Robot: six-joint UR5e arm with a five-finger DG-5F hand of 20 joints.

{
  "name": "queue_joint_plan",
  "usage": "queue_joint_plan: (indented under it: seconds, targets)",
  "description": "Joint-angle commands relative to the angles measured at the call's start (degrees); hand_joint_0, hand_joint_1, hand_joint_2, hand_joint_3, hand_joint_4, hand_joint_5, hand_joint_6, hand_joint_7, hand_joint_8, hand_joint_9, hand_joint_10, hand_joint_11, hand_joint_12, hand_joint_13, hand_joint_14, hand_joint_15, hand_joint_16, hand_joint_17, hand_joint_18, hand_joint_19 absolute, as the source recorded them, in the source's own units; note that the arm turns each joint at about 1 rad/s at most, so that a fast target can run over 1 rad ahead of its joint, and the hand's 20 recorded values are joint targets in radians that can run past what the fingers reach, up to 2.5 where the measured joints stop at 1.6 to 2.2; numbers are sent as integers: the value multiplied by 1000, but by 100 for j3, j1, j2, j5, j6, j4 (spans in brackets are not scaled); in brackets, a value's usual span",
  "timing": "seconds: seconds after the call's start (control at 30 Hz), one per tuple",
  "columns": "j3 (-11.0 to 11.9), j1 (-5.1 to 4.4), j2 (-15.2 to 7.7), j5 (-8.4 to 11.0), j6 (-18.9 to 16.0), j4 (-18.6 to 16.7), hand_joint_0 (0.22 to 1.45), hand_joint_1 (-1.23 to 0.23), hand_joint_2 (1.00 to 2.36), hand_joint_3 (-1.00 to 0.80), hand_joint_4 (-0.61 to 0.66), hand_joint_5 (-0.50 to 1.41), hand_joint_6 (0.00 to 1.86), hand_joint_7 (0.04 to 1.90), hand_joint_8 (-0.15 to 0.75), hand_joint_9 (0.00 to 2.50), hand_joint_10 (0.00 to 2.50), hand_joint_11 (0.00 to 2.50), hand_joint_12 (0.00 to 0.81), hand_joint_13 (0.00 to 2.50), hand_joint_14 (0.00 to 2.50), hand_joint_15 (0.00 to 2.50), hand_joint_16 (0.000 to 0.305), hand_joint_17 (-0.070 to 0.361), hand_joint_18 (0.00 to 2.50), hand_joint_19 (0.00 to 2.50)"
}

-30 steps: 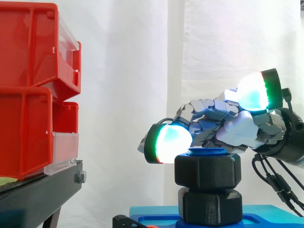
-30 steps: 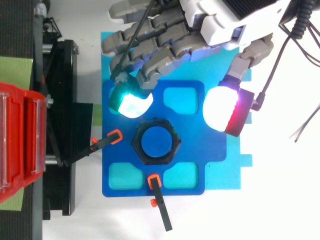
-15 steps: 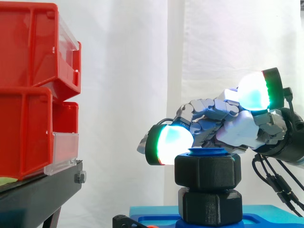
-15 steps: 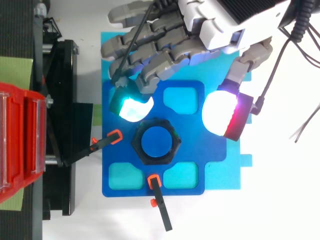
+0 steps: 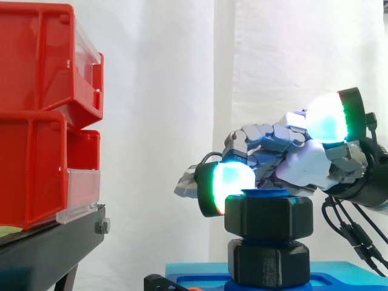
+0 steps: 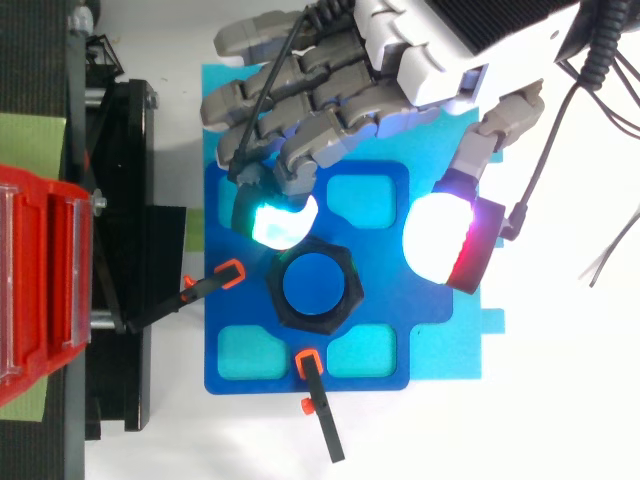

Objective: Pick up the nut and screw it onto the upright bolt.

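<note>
A: Where's the nut (image 5: 268, 216)?

B: Already on the upright bolt (image 6: 312, 284). The blue bolt end shows thru the nut's middle, and in side view it's just proud of the top. Directly under it is a 2nd black hex piece (image 5: 269, 264), v. close. Can't tell if they touch.

A: So pick-up's done?

B: Looks so. Step in hand = screwing on, and I'd guess there's thread left to go.

A: Robot hand?

B: The robot hand (image 6: 430, 60) reaches in from the top-right of the top view w/ fingers bent over and thumb splayed wide. One glowing fingertip (image 6: 278, 220) is right at the nut's upper-left edge, touching or a hair off. The thumb pad (image 6: 448, 240) is out on the other side, clear of the nut. Nothing's in its grasp.

A: Next move?

B: My read: either bring the thumb in for a pinch & twist, or shove that corner round w/ the fingertip. Keep the force sideways, not down, so the thread doesn't bind.

A: Surroundings?

B: The bolt stands mid dark-blue plate (image 6: 385, 300) w/ cyan recesses, on a lighter blue base (image 6: 468, 345), on the white surface (image 6: 560, 400). There's an orange-tipped clamp (image 6: 232, 272) at left and a 2nd clamp (image 6: 308, 362) below. Red bins (image 5: 42, 121) on a black stand (image 5: 48, 248) sit further left, w/ the white curtain (image 5: 163, 91) behind.
</note>
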State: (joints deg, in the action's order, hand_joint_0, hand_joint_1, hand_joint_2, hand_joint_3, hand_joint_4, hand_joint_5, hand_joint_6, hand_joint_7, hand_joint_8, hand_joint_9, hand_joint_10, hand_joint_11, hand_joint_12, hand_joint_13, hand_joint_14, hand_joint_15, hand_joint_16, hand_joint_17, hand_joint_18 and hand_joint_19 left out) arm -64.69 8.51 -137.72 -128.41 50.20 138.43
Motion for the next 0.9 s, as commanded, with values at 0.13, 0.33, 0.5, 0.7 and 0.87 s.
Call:
queue_joint_plan:
  seconds: [0.13,0.33,0.5,0.7,0.87]
  targets:
    - [0,10,0,-17,-10,-9,473,-176,1000,-500,287,-74,504,1198,282,605,0,0,335,418,0,0,39,88,192,0]
    - [62,45,0,-52,-19,18,479,-206,1000,-500,257,-18,501,1353,278,707,0,0,327,474,0,0,37,84,246,0]
    - [124,63,0,-140,-10,26,486,-231,1000,-500,209,19,532,1352,262,858,0,0,304,558,0,0,35,78,338,0]
    - [194,107,0,-166,-19,97,492,-247,1000,-500,147,56,567,1290,183,1132,0,0,253,735,0,0,28,64,542,100]
    - [203,116,9,-193,-19,97,489,-228,1000,-500,146,43,554,1304,203,1123,0,0,248,740,1,0,28,62,568,109]
